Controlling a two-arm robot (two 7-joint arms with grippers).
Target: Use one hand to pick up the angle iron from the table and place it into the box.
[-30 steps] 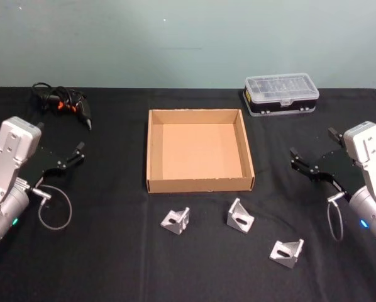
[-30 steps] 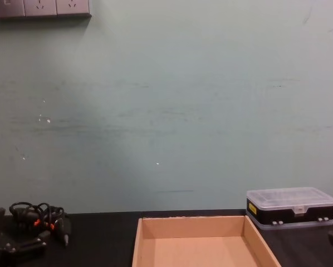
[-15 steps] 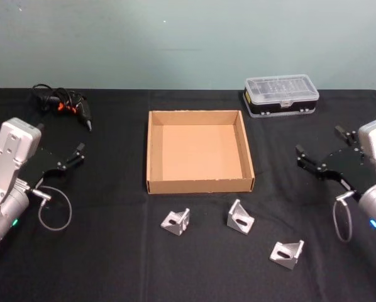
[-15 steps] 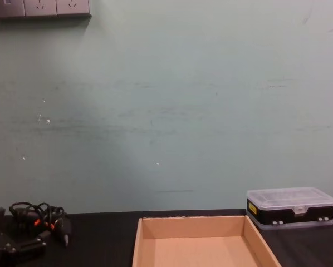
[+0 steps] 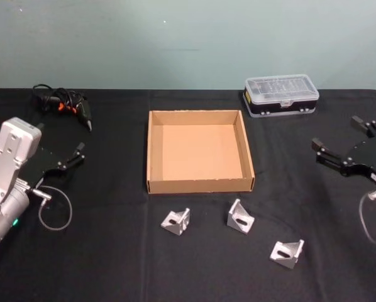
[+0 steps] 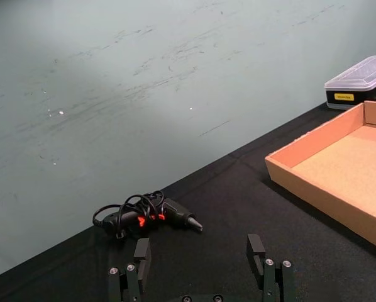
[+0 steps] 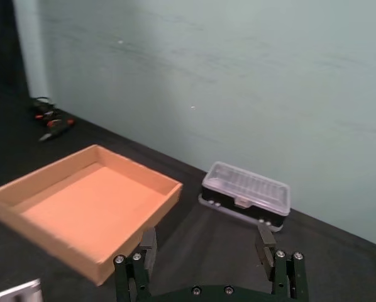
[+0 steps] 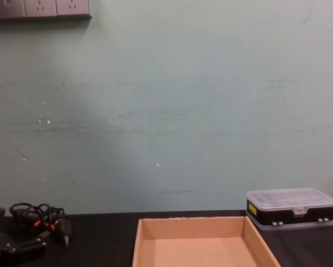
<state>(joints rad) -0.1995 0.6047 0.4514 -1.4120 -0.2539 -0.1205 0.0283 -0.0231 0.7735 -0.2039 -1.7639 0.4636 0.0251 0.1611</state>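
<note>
Three silver angle irons lie on the black table [image 5: 112, 251] in front of the box: one at the left [image 5: 176, 221], one in the middle [image 5: 239, 216] and one at the right [image 5: 287, 252]. The tan cardboard box [image 5: 199, 185] stands open at the table's middle with nothing inside. My left gripper [image 5: 77, 155] hovers open at the left, well away from the box [image 6: 320, 195]; its wrist view shows the gripper [image 6: 199, 248] with nothing between its fingers. At the right edge my right gripper [image 5: 334, 132] is open too [image 7: 206, 238], far from the angle irons.
A black plastic case with a clear lid [image 5: 281, 95] sits at the back right, beside the box's far corner. A black tool with a tangled cable [image 5: 65, 104] lies at the back left. A wall stands behind the table.
My right gripper has drawn away to the right, farther from the box and angle irons. The left arm has barely moved. The angle irons lie where they were.
</note>
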